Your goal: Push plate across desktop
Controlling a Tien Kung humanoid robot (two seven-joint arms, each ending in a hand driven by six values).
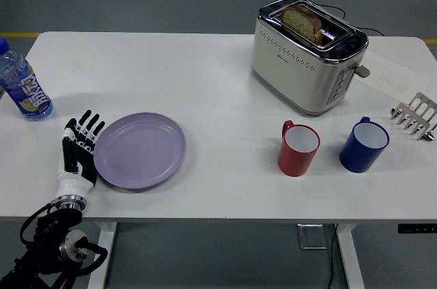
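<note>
A round lilac plate [141, 150] lies flat on the white table [218, 84], left of the middle and near the front edge. My left hand [80, 149] stands just at the plate's left rim, fingers straight and spread, pointing away from me, its edge against the rim. It holds nothing. The black left arm comes up from the lower left corner. My right arm does not appear.
A blue-capped water bottle [22, 85] stands at the far left. A cream toaster [306, 53] with a bread slice is at the back right. A red mug [298, 148] and a blue mug [364, 145] stand to the plate's right, a metal rack [414, 116] at the right edge.
</note>
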